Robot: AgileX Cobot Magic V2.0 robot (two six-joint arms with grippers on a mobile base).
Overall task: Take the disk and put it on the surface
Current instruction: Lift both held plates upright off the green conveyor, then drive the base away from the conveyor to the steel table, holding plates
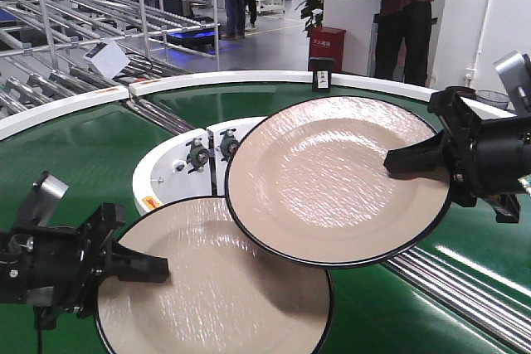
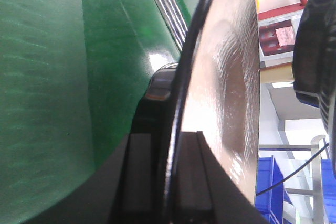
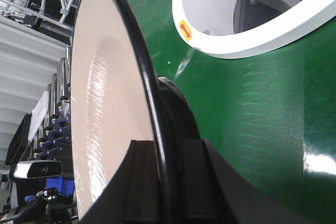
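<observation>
Two beige disks with black rims hang above the green conveyor belt (image 1: 75, 155). My left gripper (image 1: 153, 267) is shut on the left rim of the nearer disk (image 1: 216, 288), seen edge-on in the left wrist view as a disk (image 2: 226, 77) between the fingers of the left gripper (image 2: 172, 174). My right gripper (image 1: 398, 159) is shut on the right rim of the farther disk (image 1: 323, 180), which overlaps the nearer one; in the right wrist view that disk (image 3: 105, 108) sits edge-on in the right gripper (image 3: 167, 177). The dark glossy surface is out of view.
A white inner ring (image 1: 170, 167) with roller fittings lies at the belt's centre, also the white ring (image 3: 231, 45). Metal rollers (image 1: 465, 288) cross at the lower right. Metal racks (image 1: 75, 6) and standing people (image 1: 406, 6) fill the background.
</observation>
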